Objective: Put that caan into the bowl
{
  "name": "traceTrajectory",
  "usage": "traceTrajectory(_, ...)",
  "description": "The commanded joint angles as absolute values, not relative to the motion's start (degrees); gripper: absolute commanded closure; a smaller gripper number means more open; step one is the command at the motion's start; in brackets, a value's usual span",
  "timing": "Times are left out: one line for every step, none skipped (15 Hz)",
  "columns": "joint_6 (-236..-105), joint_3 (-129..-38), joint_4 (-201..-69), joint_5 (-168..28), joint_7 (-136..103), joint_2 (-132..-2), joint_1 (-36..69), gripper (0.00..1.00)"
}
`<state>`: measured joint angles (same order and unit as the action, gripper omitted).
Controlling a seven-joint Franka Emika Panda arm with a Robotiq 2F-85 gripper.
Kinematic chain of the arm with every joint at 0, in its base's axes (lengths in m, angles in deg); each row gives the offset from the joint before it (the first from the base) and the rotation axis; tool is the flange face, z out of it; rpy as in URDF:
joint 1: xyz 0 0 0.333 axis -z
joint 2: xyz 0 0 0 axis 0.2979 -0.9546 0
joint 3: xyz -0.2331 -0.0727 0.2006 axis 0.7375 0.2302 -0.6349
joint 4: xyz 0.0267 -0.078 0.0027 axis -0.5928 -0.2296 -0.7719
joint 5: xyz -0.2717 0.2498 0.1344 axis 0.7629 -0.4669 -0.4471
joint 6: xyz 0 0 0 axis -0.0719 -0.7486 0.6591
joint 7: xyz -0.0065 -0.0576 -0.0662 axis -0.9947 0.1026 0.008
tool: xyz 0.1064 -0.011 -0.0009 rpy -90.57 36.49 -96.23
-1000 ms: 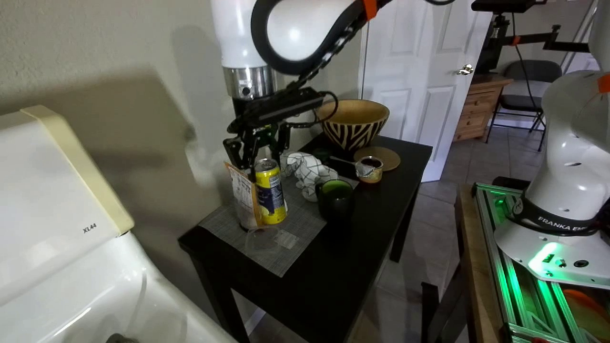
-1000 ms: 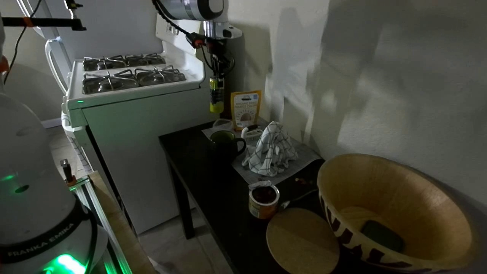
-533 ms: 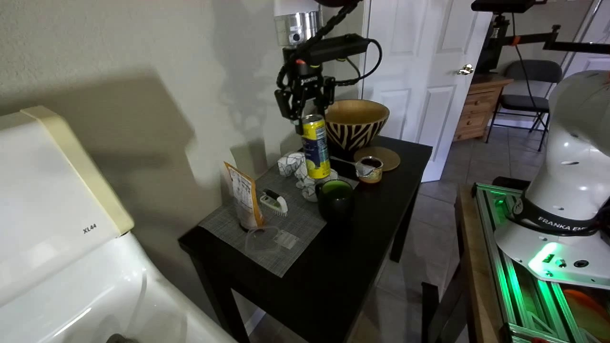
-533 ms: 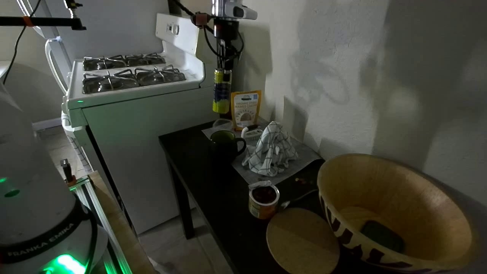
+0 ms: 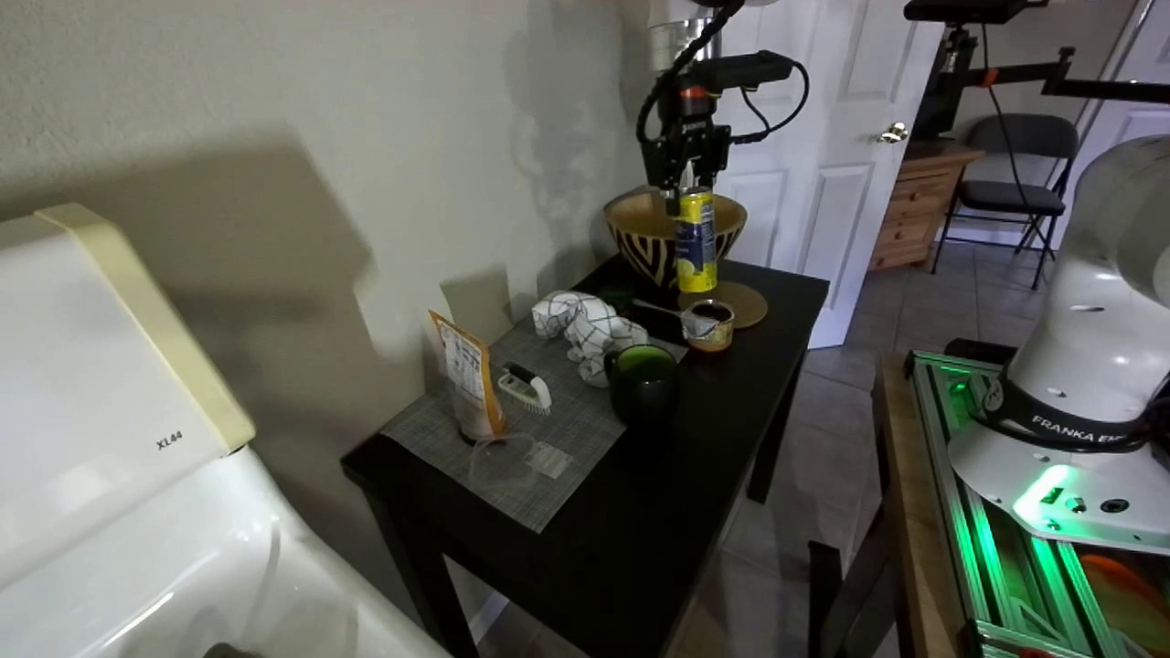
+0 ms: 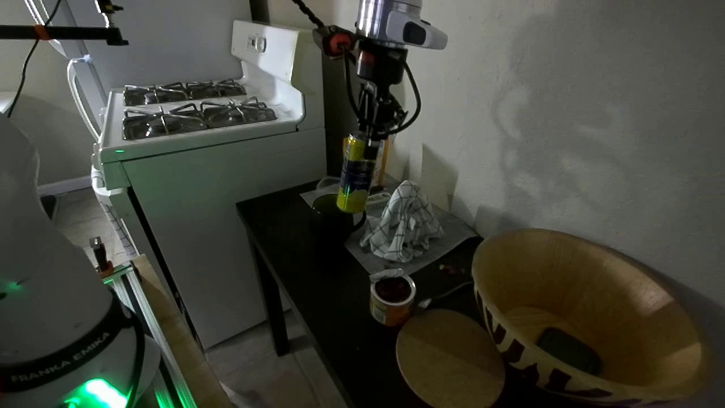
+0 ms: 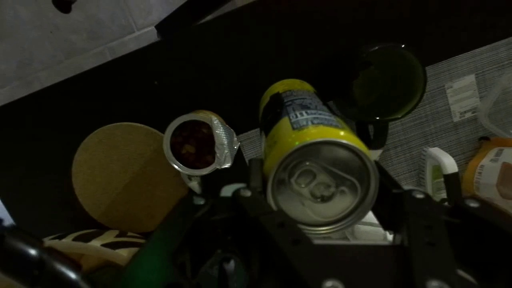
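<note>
The can is yellow and dark blue with a silver top. It shows in both exterior views (image 5: 696, 245) (image 6: 354, 184) and in the wrist view (image 7: 320, 180). My gripper (image 5: 695, 194) is shut on its upper part, one finger on each side, and holds it in the air, slightly tilted in an exterior view (image 6: 371, 144). The bowl (image 6: 544, 260) is large and wooden with a zebra pattern outside. It stands at the table's end by the wall, apart from the can, and holds a dark green object (image 6: 569, 351). Its edge shows in the wrist view (image 7: 96, 242).
On the black table stand a dark mug (image 5: 643, 388), a checked cloth (image 6: 403, 224), an opened food cup (image 6: 392, 300), a round board (image 6: 450, 360), a spoon (image 6: 447, 294), a brush (image 5: 526, 388) and an orange-edged pouch (image 5: 468, 384). A white stove (image 6: 226, 136) stands beyond.
My gripper has carried the can from beside the pouch, past the cloth, toward the bowl's end of the table. The table's objects and the bowl have not moved.
</note>
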<state>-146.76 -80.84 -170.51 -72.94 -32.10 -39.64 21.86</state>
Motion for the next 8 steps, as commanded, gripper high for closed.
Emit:
traceTrajectory(-146.64, -81.48, -170.68, -73.28, -31.37, -39.33, 23.16, 0.37)
traceTrajectory(-146.64, -81.58, -170.8, -73.41, -31.3, -39.15, 23.12, 0.37)
traceTrajectory(-146.64, -81.83, -170.9, -73.55, -31.31, -39.05, 22.94, 0.62)
traceTrajectory(-146.72, -81.32, -170.29, -73.24, -30.59, -39.45, 23.54, 0.62)
traceTrajectory(-146.62, -80.33, -169.63, -71.56, -29.4, -39.81, 24.72, 0.62)
traceTrajectory(-145.69, -79.46, -168.98, -70.72, -28.62, -40.06, 25.72, 0.62)
traceTrajectory(-146.23, -78.42, -168.65, -69.28, -28.03, -39.9, 27.08, 0.62)
traceTrajectory(-146.9, -77.28, -168.38, -68.12, -26.79, -39.8, 28.33, 0.62)
